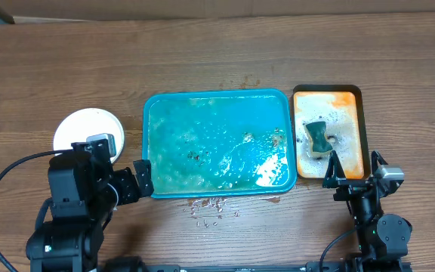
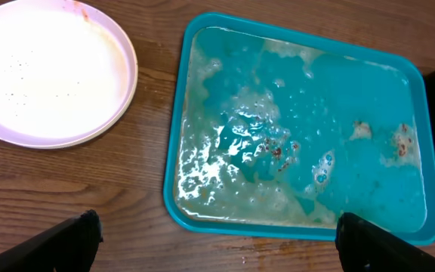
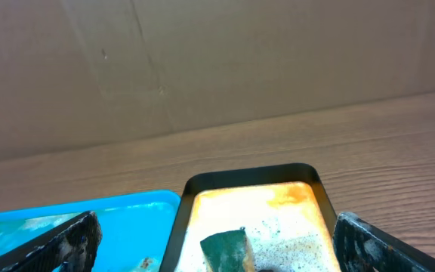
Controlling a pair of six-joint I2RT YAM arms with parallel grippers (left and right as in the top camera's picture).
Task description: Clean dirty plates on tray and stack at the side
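My left gripper (image 2: 221, 249) and right gripper (image 3: 217, 245) both stand wide open, holding nothing. The plate sits, I think, left of the sudsy tray (image 2: 174, 143), with bare table (image 2: 151, 113) between them.

You've got one teal tray (image 1: 146, 151), one orange tray (image 1: 346, 102), one green sponge (image 1: 317, 137), and one plate showing one rim.
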